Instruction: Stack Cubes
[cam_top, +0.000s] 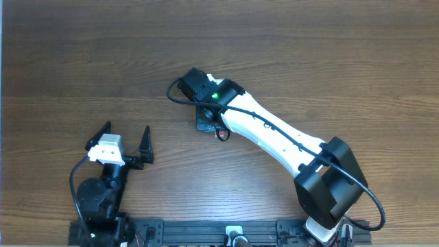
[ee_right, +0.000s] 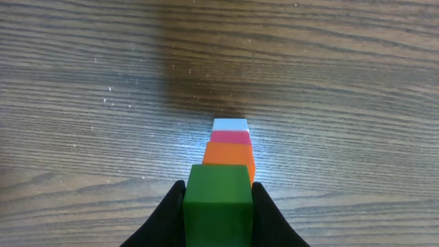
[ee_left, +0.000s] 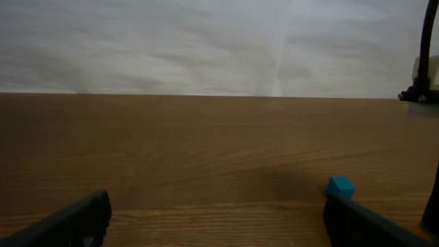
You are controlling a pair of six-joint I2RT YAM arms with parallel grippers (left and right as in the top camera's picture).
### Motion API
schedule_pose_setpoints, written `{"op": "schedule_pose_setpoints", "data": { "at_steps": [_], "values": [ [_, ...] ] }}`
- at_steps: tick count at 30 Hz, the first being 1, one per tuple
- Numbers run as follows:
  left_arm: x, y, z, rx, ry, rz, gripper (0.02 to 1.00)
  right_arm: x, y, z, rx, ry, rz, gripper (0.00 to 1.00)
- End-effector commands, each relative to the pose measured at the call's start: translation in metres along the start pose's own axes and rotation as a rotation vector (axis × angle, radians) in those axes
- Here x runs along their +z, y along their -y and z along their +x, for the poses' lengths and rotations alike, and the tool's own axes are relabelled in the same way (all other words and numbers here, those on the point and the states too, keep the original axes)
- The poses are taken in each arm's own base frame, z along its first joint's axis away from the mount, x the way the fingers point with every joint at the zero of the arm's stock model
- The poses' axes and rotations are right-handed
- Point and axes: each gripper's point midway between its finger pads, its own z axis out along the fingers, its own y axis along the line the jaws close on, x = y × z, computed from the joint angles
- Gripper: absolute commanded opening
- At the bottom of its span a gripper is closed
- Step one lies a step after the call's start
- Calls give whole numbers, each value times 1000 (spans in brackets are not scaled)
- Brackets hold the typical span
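Observation:
A green cube (ee_right: 218,206) sits between the fingers of my right gripper (ee_right: 218,195), which is shut on it. It rests atop an orange cube (ee_right: 230,154), with a pink cube (ee_right: 230,138) and a pale blue cube (ee_right: 230,125) showing below in one column. From above, the right gripper (cam_top: 208,123) is near the table's middle and the arm hides the stack. My left gripper (cam_top: 127,134) stands open at the lower left, holding nothing. Its wrist view shows a small blue cube (ee_left: 340,186) on the table just beyond one finger (ee_left: 370,223).
The wooden table (cam_top: 309,62) is bare around the stack. The right arm (cam_top: 274,140) crosses diagonally from the lower right to the centre. A black cable (ee_left: 429,48) of that arm hangs at the edge of the left wrist view.

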Motion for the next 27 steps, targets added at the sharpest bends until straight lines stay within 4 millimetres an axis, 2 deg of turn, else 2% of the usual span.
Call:
{"op": "schedule_pose_setpoints", "data": {
  "at_steps": [1, 19, 20, 25, 27],
  "values": [
    [0, 0, 1, 15, 0, 4, 996, -7, -1, 1, -2, 23, -4, 12],
    [0, 0, 1, 15, 0, 4, 1000, -4, 1, 2, 0, 19, -1, 25],
    [0, 0, 1, 15, 0, 4, 1000, -4, 1, 2, 0, 19, -1, 51],
    [0, 0, 1, 15, 0, 4, 998, -4, 1, 2, 0, 19, -1, 336],
    [0, 0, 1, 15, 0, 4, 998, -4, 1, 2, 0, 19, 0, 364]
  ]
}}
